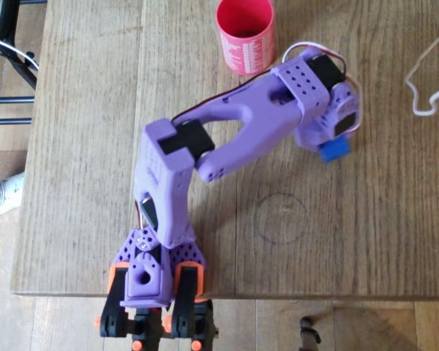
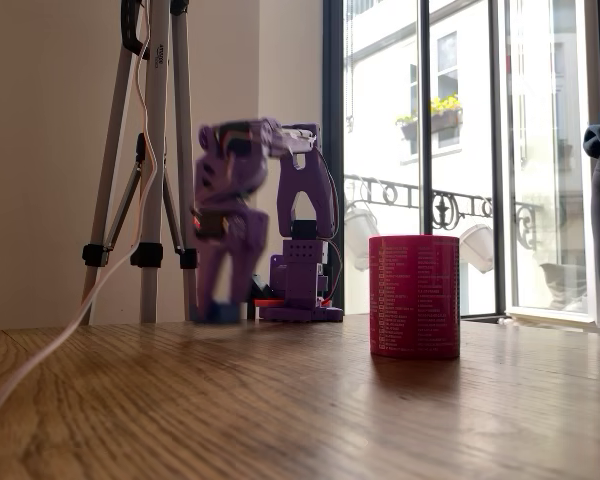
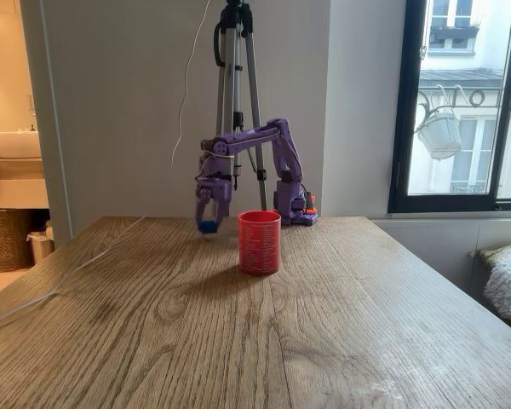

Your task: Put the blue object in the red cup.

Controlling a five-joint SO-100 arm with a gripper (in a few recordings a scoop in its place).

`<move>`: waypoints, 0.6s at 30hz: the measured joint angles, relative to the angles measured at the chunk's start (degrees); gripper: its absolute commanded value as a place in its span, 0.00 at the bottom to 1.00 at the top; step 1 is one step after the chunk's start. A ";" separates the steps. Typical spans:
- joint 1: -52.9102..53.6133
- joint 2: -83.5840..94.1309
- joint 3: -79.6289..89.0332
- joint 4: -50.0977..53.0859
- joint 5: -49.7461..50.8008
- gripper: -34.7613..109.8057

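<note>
Cup: the red cylindrical cup with white print [image 2: 414,296] stood nearest the lens in a fixed view, upright on the wooden table [image 3: 341,324].
Gripper: the purple gripper [image 1: 334,146] was pinching the small bright blue plastic brick [image 1: 334,150] at its tip, low over the table (whether lifted clear, I cannot tell).
Relation: the cup lay near the gripper, up and left in the overhead view.
Obstacles: none between; a white cable [image 1: 428,77] lay well apart.
</note>
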State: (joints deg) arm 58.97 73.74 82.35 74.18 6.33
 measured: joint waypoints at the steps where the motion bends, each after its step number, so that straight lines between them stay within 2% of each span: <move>1: 0.62 1.05 -1.23 -0.62 -1.23 0.25; 7: 0.79 10.90 -7.65 -3.69 -11.16 0.25; 11: -4.57 18.46 -7.73 -4.13 -17.23 0.25; 18: -17.14 26.28 -8.09 -1.58 -20.30 0.25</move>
State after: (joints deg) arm 41.84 100.02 74.27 72.60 -13.97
